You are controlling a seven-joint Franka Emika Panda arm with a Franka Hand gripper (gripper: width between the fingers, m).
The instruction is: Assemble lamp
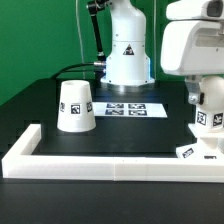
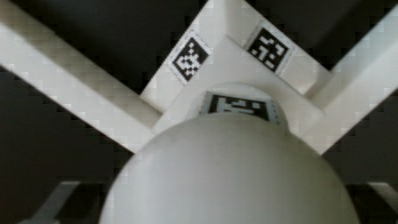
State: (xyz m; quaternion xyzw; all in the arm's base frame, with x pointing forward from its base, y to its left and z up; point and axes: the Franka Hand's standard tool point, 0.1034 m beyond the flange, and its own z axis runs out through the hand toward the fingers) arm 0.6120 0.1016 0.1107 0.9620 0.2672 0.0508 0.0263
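Observation:
My gripper is at the exterior view's right, shut on the white bulb, which stands upright on the flat lamp base in the rail's corner. In the wrist view the bulb's round head fills the middle between the dark fingers of my gripper. A tag shows on the bulb's stem. The tagged base lies beyond it. The white cone shade stands on the black table at the exterior view's left, apart from the gripper.
A long white rail borders the table's front and turns up both sides, and its arms show in the wrist view. The marker board lies in front of the robot's pedestal.

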